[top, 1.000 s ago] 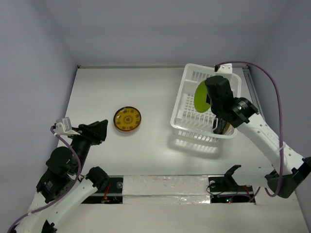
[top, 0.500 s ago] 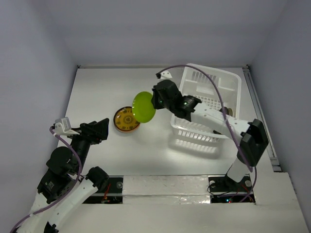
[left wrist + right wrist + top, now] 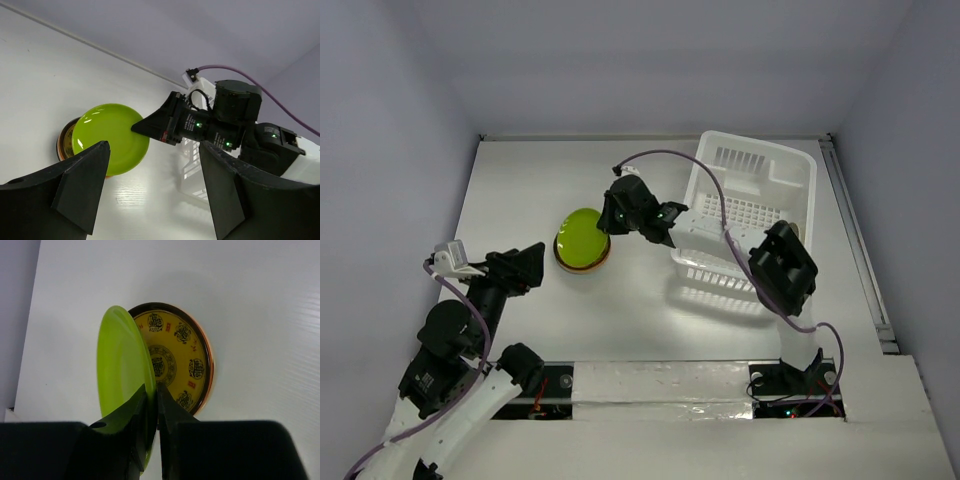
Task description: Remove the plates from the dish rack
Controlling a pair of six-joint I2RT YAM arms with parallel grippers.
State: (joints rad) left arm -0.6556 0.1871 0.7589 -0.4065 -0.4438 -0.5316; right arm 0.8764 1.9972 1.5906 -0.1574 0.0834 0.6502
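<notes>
At eight o'clock the left gripper [image 3: 523,262] hangs over the table [image 3: 520,190], jaws wide. Near centre, toward eleven o'clock, the right gripper [image 3: 152,390] pinches the rim of the green plate [image 3: 580,235], which is tilted over a yellow patterned plate [image 3: 175,360]. The dish rack [image 3: 715,265] sits at two o'clock.

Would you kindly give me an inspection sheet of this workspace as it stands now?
Surface: white table.
Job's things: lime green plate tilted over patterned orange plate lying flat; dish rack at right, plates still inside, mostly hidden by right arm.
Clutter: nothing seen.
Grippers: right gripper, jaws shut on lime green plate's rim; left gripper, jaws open, holding nothing.
Cables: purple cable arcs from right gripper over dish rack.
Surroundings: plain grey walls.
</notes>
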